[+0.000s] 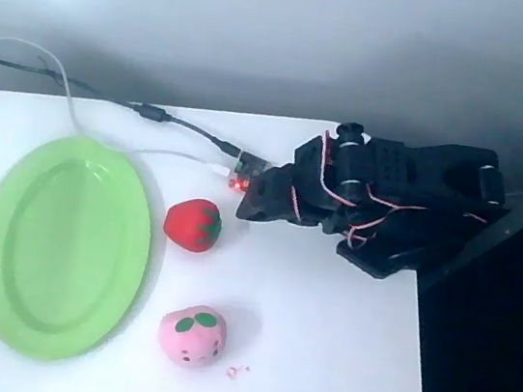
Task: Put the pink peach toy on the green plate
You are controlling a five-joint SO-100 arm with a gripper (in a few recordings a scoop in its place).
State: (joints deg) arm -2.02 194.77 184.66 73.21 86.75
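Note:
The pink peach toy (192, 335) lies on the white table near the front, its two dark green leaves facing up. The green plate (1, 247), a large light-green oval with a raised rim, lies to the left of it with nothing on it. My black gripper (252, 205) is folded low at the back right, its tip pointing left toward the red strawberry toy (192, 223), a short way from it. The jaws look closed together with nothing between them. The peach lies well below and left of the gripper, apart from it.
Black and white cables (109, 101) run along the table's back edge to a small board with a red light (243, 176). The table's right edge (419, 355) drops to a dark area. Tiny pink specks (235, 373) lie right of the peach.

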